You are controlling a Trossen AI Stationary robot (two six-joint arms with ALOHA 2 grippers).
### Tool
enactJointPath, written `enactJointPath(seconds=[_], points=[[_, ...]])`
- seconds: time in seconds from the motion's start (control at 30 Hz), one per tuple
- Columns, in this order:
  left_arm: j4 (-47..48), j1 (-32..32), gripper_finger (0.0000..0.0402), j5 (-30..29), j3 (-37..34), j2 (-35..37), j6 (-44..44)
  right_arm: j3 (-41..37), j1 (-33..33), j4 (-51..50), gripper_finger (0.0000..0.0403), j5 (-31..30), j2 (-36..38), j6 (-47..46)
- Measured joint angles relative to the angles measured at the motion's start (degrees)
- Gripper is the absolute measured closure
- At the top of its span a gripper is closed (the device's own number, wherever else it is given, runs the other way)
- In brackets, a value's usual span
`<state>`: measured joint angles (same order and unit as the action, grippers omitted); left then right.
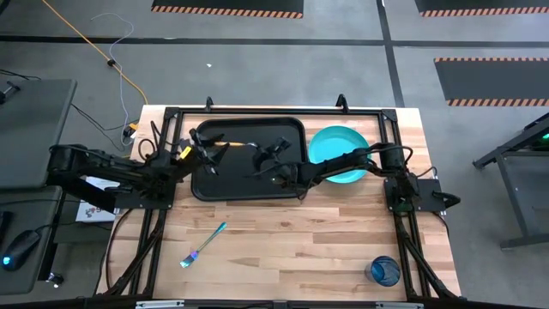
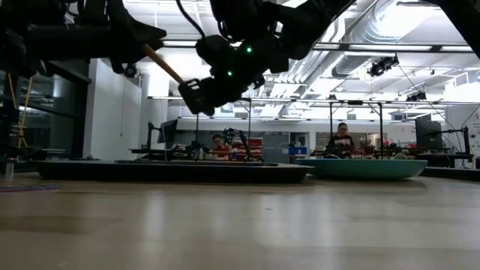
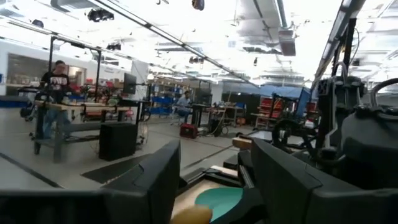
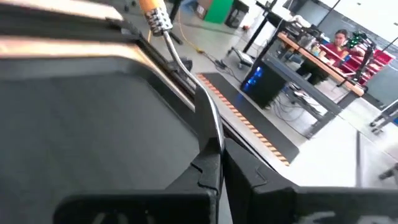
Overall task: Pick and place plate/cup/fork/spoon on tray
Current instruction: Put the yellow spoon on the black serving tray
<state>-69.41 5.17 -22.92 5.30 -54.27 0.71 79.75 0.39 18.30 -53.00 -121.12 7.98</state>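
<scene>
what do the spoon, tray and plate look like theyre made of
Spoon: shiny silver neck, likely metal, with an orange handle that looks plastic, though the look leaves that open. Tray: matte black with rounded corners and a raised rim, probably plastic. Plate: smooth, even turquoise, plastic-looking.

Bright overhead ceiling lights glare; nearby arms silhouetted, wrist views blurred.

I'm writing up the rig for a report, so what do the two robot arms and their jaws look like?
Both arms are dark, nearly black, jointed links with cables along them. The left gripper has broad, flat, dark jaws; a yellow tag sits just behind it. The right gripper has dark jaws narrowing to thin tips. Small green lights glow on one arm in the low view.
</scene>
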Motion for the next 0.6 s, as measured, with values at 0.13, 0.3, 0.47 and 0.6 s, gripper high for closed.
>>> enactJointPath(seconds=[0.13, 0.3, 0.47, 0.6], points=[[2.6, 0.0, 0.0217, 0.4, 0.0, 2.1, 0.3, 0.0, -0.4, -5.3, 0.0403, -0.8, 1.3, -0.4], [5.7, 0.0, 0.0216, 1.6, 0.0, 5.6, 0.6, 0.0, -0.4, -13.2, 0.0403, -1.8, 4.5, -3.0], [9.9, 0.0, 0.0216, 4.0, 0.0, 9.3, 1.4, 0.0, -0.4, -24.6, 0.0403, -1.9, 7.7, -7.1], [12.1, 0.0, 0.0215, 4.9, 0.0, 11.3, 1.5, 0.0, -0.4, -33.3, 0.0403, -2.0, 9.4, -10.7]])
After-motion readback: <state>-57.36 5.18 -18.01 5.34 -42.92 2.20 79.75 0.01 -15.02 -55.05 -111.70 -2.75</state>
